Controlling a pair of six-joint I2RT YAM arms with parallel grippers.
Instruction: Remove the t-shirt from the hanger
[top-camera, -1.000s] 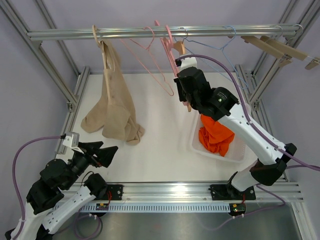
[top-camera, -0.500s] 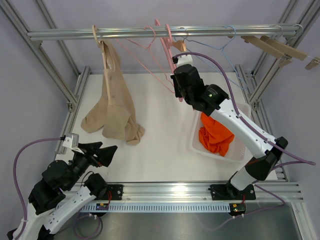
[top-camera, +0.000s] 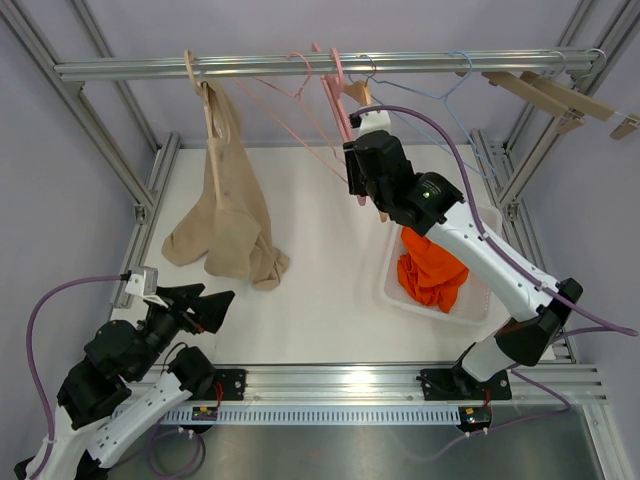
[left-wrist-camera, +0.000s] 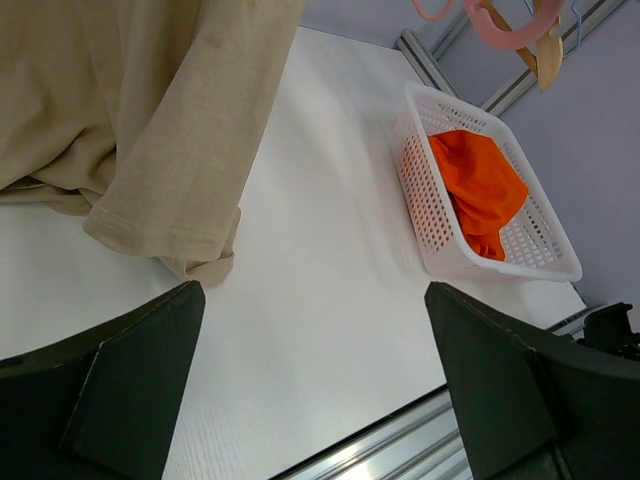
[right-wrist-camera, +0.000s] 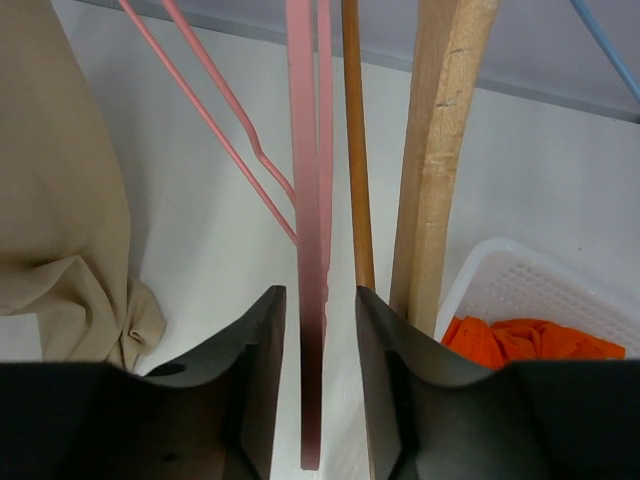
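1. Pink hanger (right-wrist-camera: 305, 200) sits between the fingers of the right gripper (right-wrist-camera: 320, 295). Jaws slightly parted, a sliver of gap on either side, nothing pinched.
2. Left gripper (left-wrist-camera: 312, 290): spread wide, empty, low at near left.
3. Beige t-shirt (top-camera: 225, 215) hangs on its hanger (top-camera: 190, 68) at the left end of the rail (top-camera: 130, 70), hem pooled on the table (top-camera: 320, 270). Well apart from both grippers.
4. Judgement: removal not yet begun. Next move calls for reaching left to the shirt and drawing it off the hanger's shoulders.
5. White basket (top-camera: 390, 283), right, holds an orange garment (top-camera: 432, 275). No writing legible anywhere.
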